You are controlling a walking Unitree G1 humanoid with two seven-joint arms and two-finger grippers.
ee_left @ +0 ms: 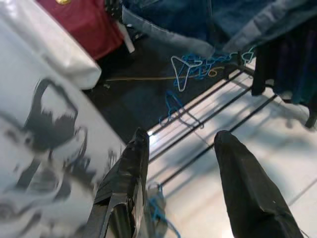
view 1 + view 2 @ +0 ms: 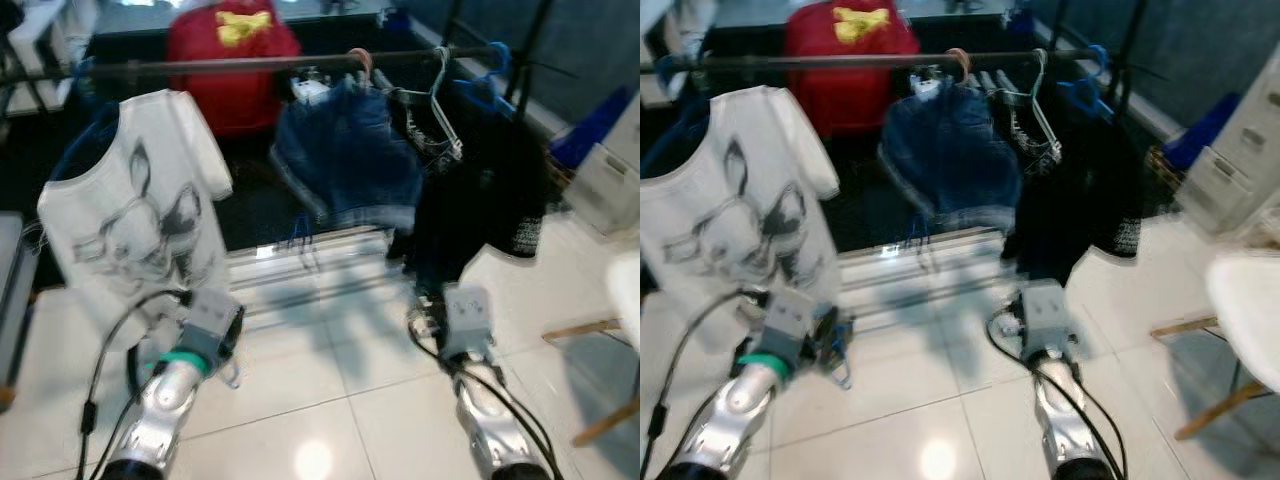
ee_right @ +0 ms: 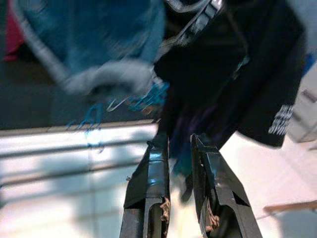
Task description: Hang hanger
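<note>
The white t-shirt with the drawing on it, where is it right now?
The white t-shirt hangs at the rail's left end, left of the denim garment, above the left gripper.

The left end effector point(image 1: 181, 148) hangs with fingers spread beside a white printed shirt point(image 1: 39, 134); loose hangers point(image 1: 190, 72) lie on the dark floor point(image 1: 133, 99) beyond.

A red shirt point(image 2: 232, 60) is seen behind the rail point(image 2: 250, 64). Blue denim point(image 2: 345, 150) and black clothes point(image 2: 480, 190) are hung side by side on that rail. A white chair point(image 2: 1250, 300) is seen on the right, on the white tiled floor point(image 2: 330, 400). White boxes point(image 2: 1230, 165) are stacked near it.
</note>
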